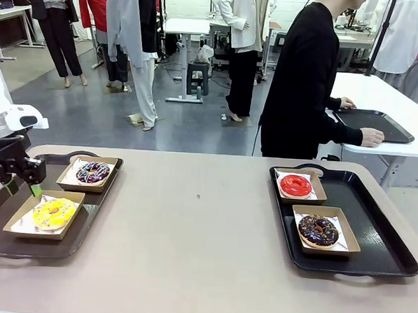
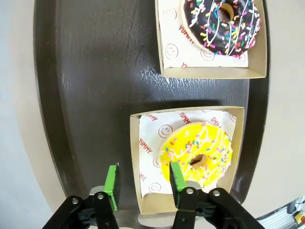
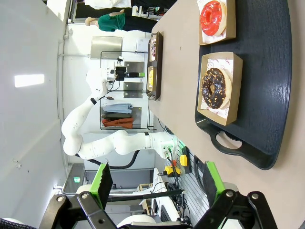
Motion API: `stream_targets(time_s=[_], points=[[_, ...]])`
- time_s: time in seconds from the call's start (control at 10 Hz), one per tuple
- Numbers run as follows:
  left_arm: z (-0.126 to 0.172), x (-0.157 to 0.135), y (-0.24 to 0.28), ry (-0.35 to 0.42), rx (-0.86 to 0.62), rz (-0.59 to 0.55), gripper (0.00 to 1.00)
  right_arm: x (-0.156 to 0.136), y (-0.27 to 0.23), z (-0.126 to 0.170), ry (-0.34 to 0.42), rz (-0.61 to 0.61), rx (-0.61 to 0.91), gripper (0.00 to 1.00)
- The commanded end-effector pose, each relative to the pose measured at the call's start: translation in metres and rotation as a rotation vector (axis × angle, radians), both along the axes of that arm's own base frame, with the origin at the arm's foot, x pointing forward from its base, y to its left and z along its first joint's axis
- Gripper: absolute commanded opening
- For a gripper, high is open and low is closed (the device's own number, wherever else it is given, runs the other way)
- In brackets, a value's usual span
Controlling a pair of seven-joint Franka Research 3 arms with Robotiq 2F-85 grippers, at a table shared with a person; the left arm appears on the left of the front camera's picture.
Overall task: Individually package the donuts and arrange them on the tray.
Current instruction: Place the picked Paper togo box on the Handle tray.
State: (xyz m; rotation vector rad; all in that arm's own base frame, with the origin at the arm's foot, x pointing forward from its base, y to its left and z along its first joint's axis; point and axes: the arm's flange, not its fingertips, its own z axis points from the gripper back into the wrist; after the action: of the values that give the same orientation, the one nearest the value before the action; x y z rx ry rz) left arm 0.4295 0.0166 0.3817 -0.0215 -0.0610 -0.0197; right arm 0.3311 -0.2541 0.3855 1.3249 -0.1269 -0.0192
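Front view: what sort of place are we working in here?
Likely a shared robot lab or workshop, not a bakery: white worktables across a bare grey floor, and a person at the next table handling another black tray.

White left arm [image 1: 18, 118], black jaws (2 green pads [image 2: 112, 183]).

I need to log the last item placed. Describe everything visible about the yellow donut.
The yellow donut is a ring with glossy yellow icing, thin white drizzle lines and coloured sprinkles. It lies flat on white paper printed with red smileys and "YUMMY", inside a shallow brown cardboard box at the near end of the left black tray. The left gripper hangs above the box's edge, its jaws apart, straddling the box wall beside the donut.
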Motion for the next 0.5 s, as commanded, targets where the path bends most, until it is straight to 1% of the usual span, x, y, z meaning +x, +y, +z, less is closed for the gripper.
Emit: stream_targets(time_s=[0.0, 0.1, 0.2, 0.3, 0.4], points=[[0.017, -0.016, 0.007, -0.022, -0.023, -0.028, 0.7, 0.0, -0.001, 0.0, 0.001, -0.002, 0.002, 1.0], [0.025, -0.022, 0.009, -0.026, -0.046, -0.035, 1.0, 0.0, -0.001, 0.0, 0.001, -0.002, 0.002, 1.0], [0.032, -0.028, 0.01, -0.037, -0.047, -0.049, 0.9, 0.0, -0.001, 0.0, 0.001, -0.002, 0.002, 1.0], [0.042, -0.034, 0.011, -0.046, -0.062, -0.065, 1.0, 0.0, -0.001, 0.0, 0.001, -0.002, 0.002, 1.0], [0.051, -0.04, 0.011, -0.058, -0.07, -0.077, 1.0, 0.0, -0.001, 0.0, 0.001, -0.002, 0.002, 1.0]])
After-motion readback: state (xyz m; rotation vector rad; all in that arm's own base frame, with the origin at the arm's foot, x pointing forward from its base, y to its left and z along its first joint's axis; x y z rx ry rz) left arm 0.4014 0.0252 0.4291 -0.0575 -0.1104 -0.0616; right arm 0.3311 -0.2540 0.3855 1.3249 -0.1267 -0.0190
